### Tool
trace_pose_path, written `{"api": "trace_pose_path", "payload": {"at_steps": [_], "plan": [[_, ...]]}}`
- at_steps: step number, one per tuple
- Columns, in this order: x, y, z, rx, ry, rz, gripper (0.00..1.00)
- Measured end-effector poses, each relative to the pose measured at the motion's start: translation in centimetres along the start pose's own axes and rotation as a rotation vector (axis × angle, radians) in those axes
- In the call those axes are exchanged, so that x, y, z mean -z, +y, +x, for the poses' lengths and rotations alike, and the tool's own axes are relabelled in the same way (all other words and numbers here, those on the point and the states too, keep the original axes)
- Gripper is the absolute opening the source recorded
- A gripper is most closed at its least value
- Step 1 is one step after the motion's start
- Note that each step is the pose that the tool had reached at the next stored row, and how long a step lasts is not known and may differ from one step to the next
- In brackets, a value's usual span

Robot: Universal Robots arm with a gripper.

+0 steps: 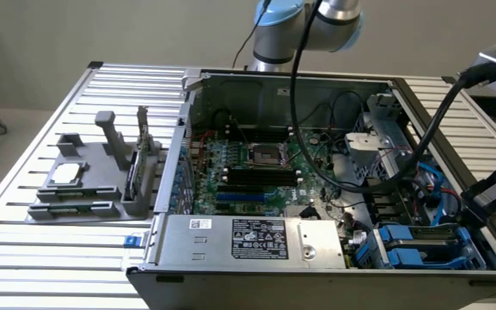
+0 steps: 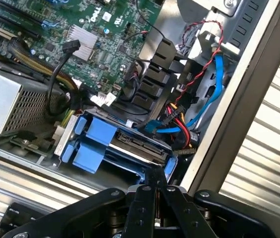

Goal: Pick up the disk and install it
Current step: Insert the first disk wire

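- Exterior view: the disk [image 1: 433, 248] sits in its bay at the near corner of the case [image 1: 274, 287], on the exterior view's right, beside the power-supply box [image 1: 257, 242].
- Wrist view: the gripper [image 2: 155, 176], clenched and empty, hovers just over the disk. Seating it probably wants a square push, clear of the red and blue cables [image 2: 179, 130] crowding the bay.

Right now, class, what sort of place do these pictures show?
Probably a robotics lab workbench: an open computer case lies on a slatted metal table, a robot arm rises behind it, and a grey parts tray sits alongside.
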State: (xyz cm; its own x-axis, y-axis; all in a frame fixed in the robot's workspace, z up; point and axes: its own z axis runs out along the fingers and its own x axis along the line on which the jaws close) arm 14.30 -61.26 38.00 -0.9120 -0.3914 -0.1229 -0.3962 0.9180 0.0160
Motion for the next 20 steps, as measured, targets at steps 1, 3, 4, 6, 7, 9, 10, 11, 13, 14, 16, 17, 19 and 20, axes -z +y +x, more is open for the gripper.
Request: {"api": "trace_pose_path", "payload": {"at_steps": [1,3,4,6,7,9,10,11,13,14,16,17,19,20], "plan": [[-0.01,0.0,0.0,-0.017,-0.0003,0.0021,0.11],[-0.03,0.0,0.0,-0.047,-0.0005,0.0063,0.11],[-0.04,0.0,0.01,-0.06,-0.0005,0.0085,0.11],[-0.06,0.0,0.01,-0.082,0.0003,0.0141,0.11],[-0.08,0.0,0.01,-0.092,0.0006,0.0166,0.11],[-0.1,0.0,0.01,-0.111,0.0019,0.0225,0.11],[-0.11,0.0,0.01,-0.12,0.0025,0.0253,0.11],[-0.12,0.0,0.02,-0.129,0.0032,0.0282,0.11],[-0.15,-0.01,0.02,-0.148,0.0048,0.0334,0.11],[-0.16,-0.01,0.03,-0.16,0.0064,0.0356,0.11],[-0.2,0.0,0.03,-0.184,0.0114,0.0385,0.11],[-0.23,-0.01,0.03,-0.196,0.0145,0.0394,0.11],[-0.27,0.0,0.04,-0.22,0.0212,0.0412,0.11],[-0.29,0.0,0.04,-0.231,0.0257,0.0415,0.11]]}}
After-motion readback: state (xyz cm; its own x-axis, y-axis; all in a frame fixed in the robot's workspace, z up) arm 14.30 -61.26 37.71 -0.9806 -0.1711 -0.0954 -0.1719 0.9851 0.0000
